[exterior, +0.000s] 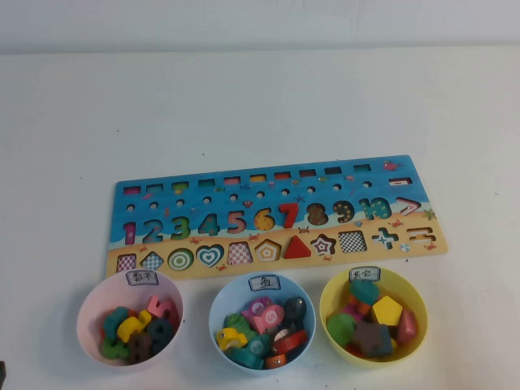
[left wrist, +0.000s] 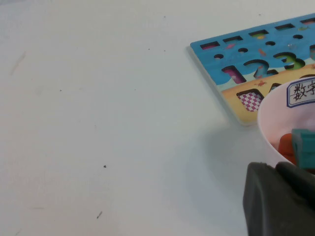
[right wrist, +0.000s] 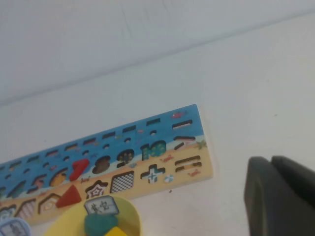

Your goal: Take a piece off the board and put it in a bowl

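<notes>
The red 7 piece [exterior: 288, 215] lies in its slot on the blue and sandy board [exterior: 162, 203], above the red triangle [exterior: 297, 248]. It also shows in the right wrist view [right wrist: 78, 168]. The pale pink bowl [exterior: 89, 309], with a white label, stands in front of the board's left end and holds several pieces. My left gripper [left wrist: 275, 169] is shut and empty, close to the pink bowl's rim [left wrist: 270, 113]. My right gripper [right wrist: 270, 162] is shut and empty over the table, beyond the board's right end [right wrist: 194, 123]. Only the left gripper's tip shows in the high view.
A light blue bowl [exterior: 219, 305] and a yellow bowl [exterior: 410, 296], both holding several pieces, stand in a row right of the pink bowl. An orange 6 [exterior: 264, 218] sits beside the 7. White table surrounds the board.
</notes>
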Available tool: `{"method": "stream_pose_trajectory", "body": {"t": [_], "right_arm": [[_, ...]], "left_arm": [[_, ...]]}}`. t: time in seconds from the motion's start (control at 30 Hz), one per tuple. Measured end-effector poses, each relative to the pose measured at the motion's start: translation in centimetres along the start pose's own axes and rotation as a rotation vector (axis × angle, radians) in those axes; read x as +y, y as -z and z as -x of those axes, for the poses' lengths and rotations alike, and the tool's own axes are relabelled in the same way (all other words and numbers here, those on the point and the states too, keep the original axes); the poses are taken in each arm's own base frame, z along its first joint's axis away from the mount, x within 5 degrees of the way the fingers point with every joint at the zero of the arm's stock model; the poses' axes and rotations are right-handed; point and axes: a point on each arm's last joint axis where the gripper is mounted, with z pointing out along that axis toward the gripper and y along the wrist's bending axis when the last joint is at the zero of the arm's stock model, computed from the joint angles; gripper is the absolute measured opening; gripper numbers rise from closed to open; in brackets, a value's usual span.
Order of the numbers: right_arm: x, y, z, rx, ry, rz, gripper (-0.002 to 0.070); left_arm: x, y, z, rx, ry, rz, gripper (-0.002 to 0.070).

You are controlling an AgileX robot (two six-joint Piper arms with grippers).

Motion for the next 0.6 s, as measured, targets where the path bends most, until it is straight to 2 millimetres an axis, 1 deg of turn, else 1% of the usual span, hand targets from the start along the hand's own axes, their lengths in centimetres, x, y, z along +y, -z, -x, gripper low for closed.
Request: {"method": "stream_pose_trajectory", "body": {"t": [0.23, 0.43, 0.6], "right_arm": [[0.17, 0.00, 0.14, -0.014, -0.100, 0.020, -0.0017], [0.19, 0.01, 0.26, -0.027, -0.133, 0.023, -0.0017], [0.32, 0.02, 0.58, -0.059, -0.276, 0.043, -0.0017]], "left_arm": [[0.00, 0.00, 0.00, 0.000, 0.000, 0.000, 0.0000], [0.00, 0.00, 0.00, 0.000, 0.000, 0.000, 0.0000], [0.00, 0.00, 0.00, 0.000, 0.000, 0.000, 0.0000]]}}
